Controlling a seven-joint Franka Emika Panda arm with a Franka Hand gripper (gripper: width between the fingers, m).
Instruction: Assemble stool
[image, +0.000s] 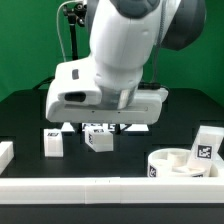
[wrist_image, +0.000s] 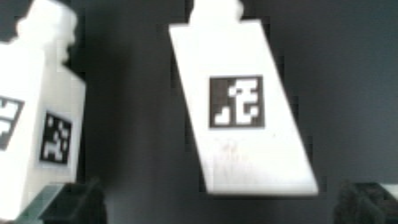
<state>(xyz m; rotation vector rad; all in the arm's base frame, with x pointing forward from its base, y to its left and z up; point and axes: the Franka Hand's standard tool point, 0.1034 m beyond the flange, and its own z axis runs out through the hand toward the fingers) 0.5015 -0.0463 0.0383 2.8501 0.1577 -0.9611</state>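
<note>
In the wrist view a white block leg (wrist_image: 240, 110) with a square tag lies on the black table, its near end between my two dark fingertips (wrist_image: 71, 205). My gripper (wrist_image: 222, 208) is open and holds nothing. A second tagged leg (wrist_image: 39, 95) lies beside it. In the exterior view my gripper (image: 106, 126) hangs low over two legs, one (image: 97, 137) right under it and one (image: 55, 141) to the exterior view's left. The round seat (image: 170, 168) lies at the front right, with a third tagged leg (image: 207, 144) at its right side.
A long white border rail (image: 100, 190) runs along the table's front edge. Another white rail piece (image: 5, 152) sits at the exterior view's left edge. A dark stand with cables (image: 68, 40) rises behind the arm.
</note>
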